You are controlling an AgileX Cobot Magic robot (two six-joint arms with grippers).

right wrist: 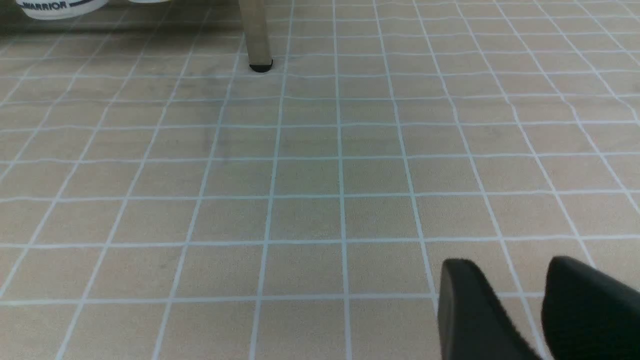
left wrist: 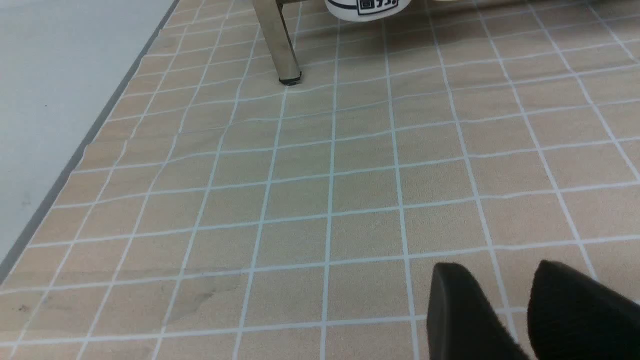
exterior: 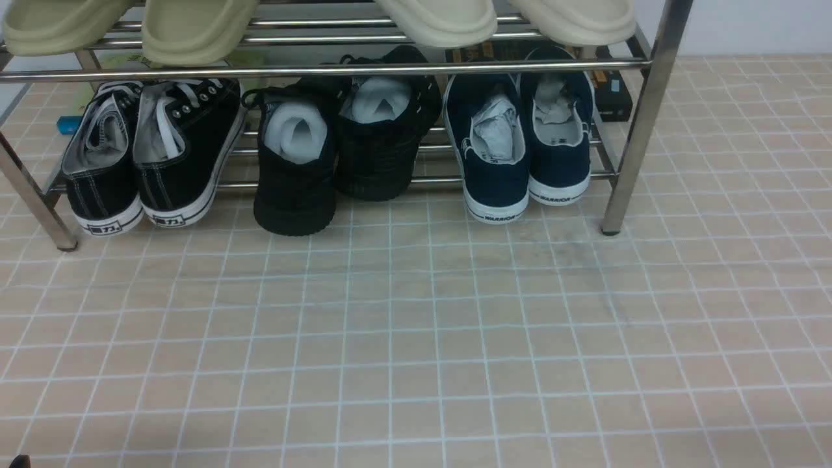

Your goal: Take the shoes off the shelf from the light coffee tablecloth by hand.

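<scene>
Nearest the cameras, the left gripper (left wrist: 510, 292) is seen in its wrist view with its two black fingers (left wrist: 465, 315) parted by a narrow gap. The light coffee tablecloth (left wrist: 300, 200) is visible through that gap, and nothing is held. The right gripper (right wrist: 520, 290) is shown likewise in its own wrist view, fingers slightly apart and empty. Neither arm is made out in the front view (only a dark sliver is caught at the lower left corner). The tablecloth, beige with a thin white grid and faintly wrinkled, is spread across the whole foreground, and a grey floor (left wrist: 50, 75) is exposed beyond its left edge. Further on, the shelf (exterior: 640, 130) of chrome tubes is stood on the cloth on its corner posts, with a dull grey smudge marked on the cloth before the right front post. On the lower tier three pairs are lined up with heels toward the robot: black lace-up sneakers (exterior: 156, 162) at the left, all-black shoes (exterior: 325, 156) in the middle, and the navy-blue shoes (exterior: 500, 188) at the right, just beside the right front post. The navy pair is set side by side and touching, its white soles are marked "WARRIOR", and crumpled paper is stuffed inside. Its left shoe is pushed out past the front bar. On the upper tier pale slippers (exterior: 195, 26) are laid. Behind the navy pair a dark box (exterior: 614, 97) is partly seen.
</scene>
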